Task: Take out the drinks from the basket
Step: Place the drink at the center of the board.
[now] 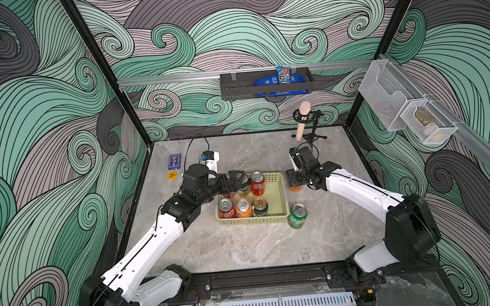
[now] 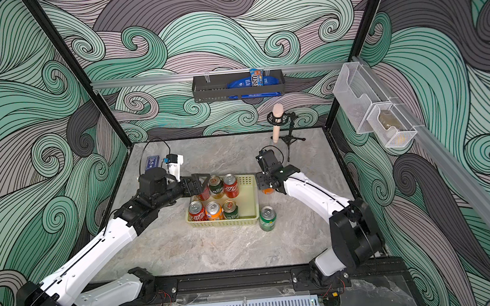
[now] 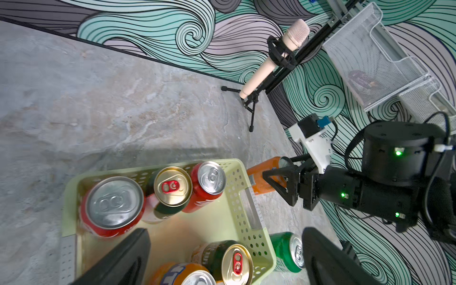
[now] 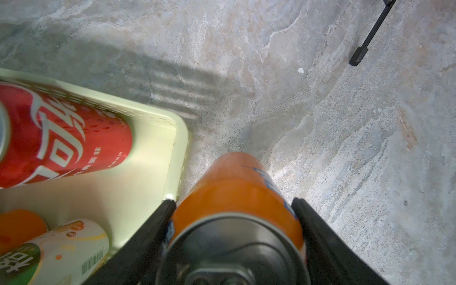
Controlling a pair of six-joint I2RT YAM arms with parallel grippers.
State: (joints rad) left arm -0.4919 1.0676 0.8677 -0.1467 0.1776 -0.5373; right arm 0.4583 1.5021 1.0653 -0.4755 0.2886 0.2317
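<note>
Worktop [image 1: 246,250]: green can [image 1: 297,215] stands outside basket [image 1: 252,220]; my right hand [image 4: 233,201] grips orange can [image 4: 234,177] just beside it. Six cans [image 1: 243,208] left inside; left hand [image 3: 224,234] wide over them.

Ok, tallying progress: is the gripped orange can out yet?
Out: the orange aluminium can is beside the pale yellow-green plastic basket.

Glossy painted aluminium orange can [image 4: 234,187], matt perforated plastic basket [image 4: 182,138], smooth stone-look tabletop [image 4: 320,118], white wire-mesh bins [image 1: 397,107].

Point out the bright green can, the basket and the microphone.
bright green can [image 1: 297,220]: in a top view, its green side.
basket [image 1: 276,196]: in a top view, bare floor inside.
microphone [image 1: 300,129]: in a top view, pale shaft.
</note>
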